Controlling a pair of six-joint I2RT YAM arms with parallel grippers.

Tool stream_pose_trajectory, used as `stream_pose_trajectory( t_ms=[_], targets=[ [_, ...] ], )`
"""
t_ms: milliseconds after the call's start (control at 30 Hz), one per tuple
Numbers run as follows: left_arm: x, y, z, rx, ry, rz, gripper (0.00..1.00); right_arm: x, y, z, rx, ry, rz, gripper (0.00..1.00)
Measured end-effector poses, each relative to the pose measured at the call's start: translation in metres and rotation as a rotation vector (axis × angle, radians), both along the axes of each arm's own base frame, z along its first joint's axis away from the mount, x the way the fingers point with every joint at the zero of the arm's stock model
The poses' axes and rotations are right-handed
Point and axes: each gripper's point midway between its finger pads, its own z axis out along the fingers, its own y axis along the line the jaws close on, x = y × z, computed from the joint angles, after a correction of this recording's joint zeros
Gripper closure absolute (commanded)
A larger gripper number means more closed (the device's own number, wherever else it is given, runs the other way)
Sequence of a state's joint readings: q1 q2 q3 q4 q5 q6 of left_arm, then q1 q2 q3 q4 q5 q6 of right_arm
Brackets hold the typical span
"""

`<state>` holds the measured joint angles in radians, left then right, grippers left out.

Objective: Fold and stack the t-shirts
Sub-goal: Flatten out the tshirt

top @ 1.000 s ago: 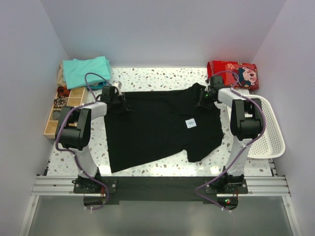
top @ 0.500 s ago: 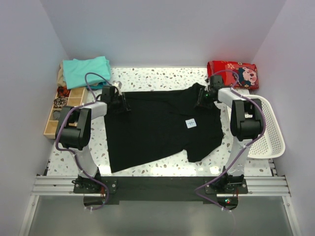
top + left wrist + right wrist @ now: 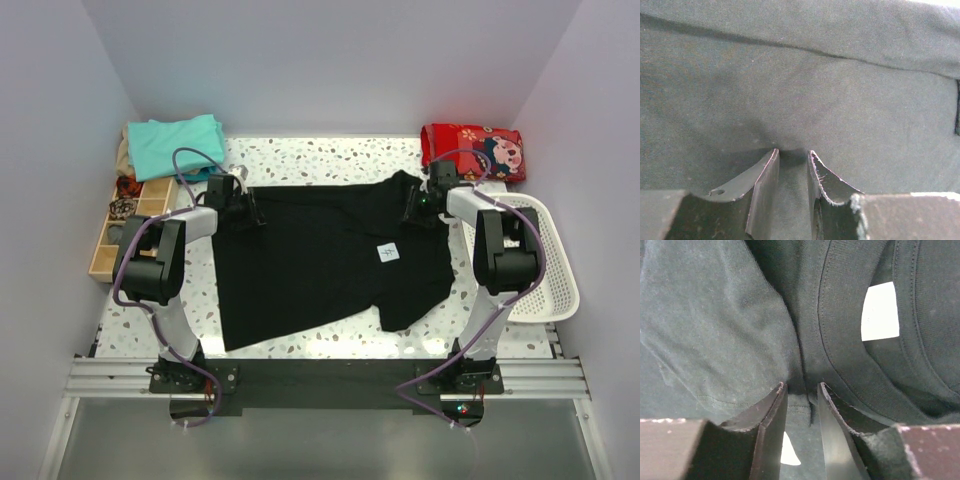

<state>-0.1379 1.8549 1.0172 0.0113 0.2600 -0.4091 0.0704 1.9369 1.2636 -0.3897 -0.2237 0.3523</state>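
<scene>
The left gripper (image 3: 792,152) is partly open at the black t-shirt (image 3: 320,260). Its two fingers stand close together, and the cloth puckers into a dark crease exactly at their tips. Around this gripper the wrist camera sees only dark fabric, with one long fold running across beyond the tips.

The right gripper (image 3: 801,385) has its fingers low on the same t-shirt, with a fold of cloth and a seam going down between them. I cannot tell if they clamp it or have loosened. Just to the right of these fingers lies a ribbed band, like a collar.

From above, each gripper is at one far corner of the shirt, which lies spread flat on the speckled table (image 3: 320,160) between them and reaches back toward the arm bases. The small white patch (image 3: 388,252) is on the shirt, near the right gripper, on the side of the bases.

Beyond the left gripper and to its left the folded teal t-shirts (image 3: 178,143) lie in the far corner, well apart from the black one. A wooden tray (image 3: 125,225) stands to its left. A red patterned cloth (image 3: 472,150) lies just beyond the right gripper, and a white basket (image 3: 545,270) stands to its right.
</scene>
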Motion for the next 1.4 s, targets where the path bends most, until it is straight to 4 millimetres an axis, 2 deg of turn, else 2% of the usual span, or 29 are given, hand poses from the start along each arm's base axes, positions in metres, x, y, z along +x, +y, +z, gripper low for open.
stream_pose_trajectory(
  t_ms=[167,200,233,300,633,800,967,1100,1200,1267,1367,1400],
  targets=[
    [0.0,0.0,0.0,-0.001,0.0,-0.001,0.66,0.0,0.001,0.0,0.018,-0.006,-0.002,0.78],
    [0.0,0.0,0.0,-0.001,0.0,-0.001,0.66,0.0,0.001,0.0,0.023,-0.005,-0.001,0.82],
    [0.0,0.0,0.0,-0.001,0.0,-0.001,0.66,0.0,0.002,-0.001,0.025,-0.004,0.001,0.92],
    [0.0,0.0,0.0,-0.002,0.0,-0.002,0.66,-0.002,0.003,-0.001,0.029,0.001,0.004,1.0],
    [0.001,-0.002,0.0,-0.007,-0.004,-0.006,0.65,-0.004,0.004,0.0,0.034,-0.004,0.005,1.0],
    [0.002,-0.001,0.004,-0.004,-0.015,-0.002,0.57,-0.001,0.004,0.024,0.039,-0.062,0.003,1.0],
    [0.005,0.006,0.026,0.021,-0.078,0.034,0.47,0.004,0.005,0.05,0.048,-0.128,0.004,1.0],
    [0.015,0.014,0.05,0.036,-0.155,0.084,0.45,0.009,0.007,0.057,0.052,-0.142,0.007,1.0],
    [0.02,0.019,0.055,0.057,-0.171,0.111,0.45,0.012,0.008,0.061,0.058,-0.148,0.012,1.0],
    [0.022,0.024,0.055,0.076,-0.173,0.131,0.45,0.014,0.009,0.061,0.064,-0.144,0.015,0.93],
    [0.024,0.029,0.055,0.097,-0.173,0.153,0.45,0.014,0.01,0.053,0.065,-0.125,0.018,0.87],
    [0.024,0.03,0.055,0.104,-0.17,0.16,0.45,0.013,0.01,0.049,0.068,-0.113,0.021,0.78]
  ],
)
